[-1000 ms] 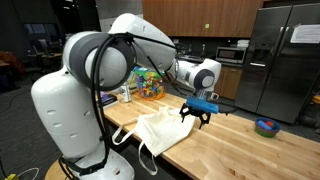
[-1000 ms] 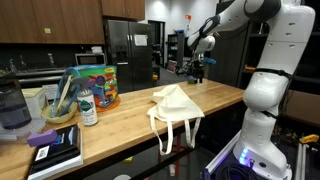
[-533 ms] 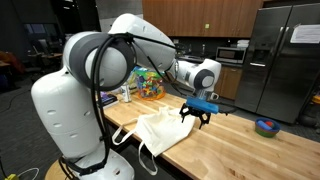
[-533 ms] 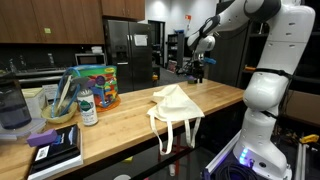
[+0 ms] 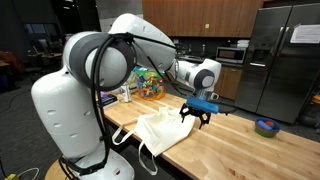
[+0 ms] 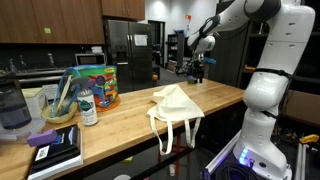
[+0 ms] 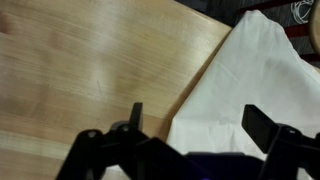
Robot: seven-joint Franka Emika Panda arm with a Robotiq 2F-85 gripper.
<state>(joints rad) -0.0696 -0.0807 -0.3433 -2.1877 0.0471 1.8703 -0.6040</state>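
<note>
A white cloth tote bag (image 5: 160, 130) lies crumpled on the wooden counter (image 5: 240, 150), near the edge by the robot's base. Its straps (image 6: 165, 135) hang over the counter's front edge. In the wrist view only one part of the bag (image 7: 250, 90) shows. It fills the right side and is cut off by the frame, so neither its opening nor its straps can be seen there. A coil of cable at that view's top right corner is cut off.

The end effector (image 5: 197, 117) hangs just above the far end of the bag with its fingers spread wide and nothing between them. In the wrist view the two dark fingers (image 7: 135, 112) rise from the bottom edge, blurred, with cloth and bare wood (image 7: 90, 60) behind them. The fingertips do not touch the cloth.

Further along the counter (image 6: 120, 125) stand a brightly coloured tub (image 6: 97, 88) and a small bottle (image 6: 88, 105) with a green label. The print on both is too small to read. A stack of books (image 6: 55, 150) lies at the near corner, partly cut off. A blue bowl (image 5: 266, 126) sits well apart at the other end. Behind stands a steel refrigerator (image 5: 280, 60) with a sheet of paper (image 5: 305, 33) on it, its writing illegible.
</note>
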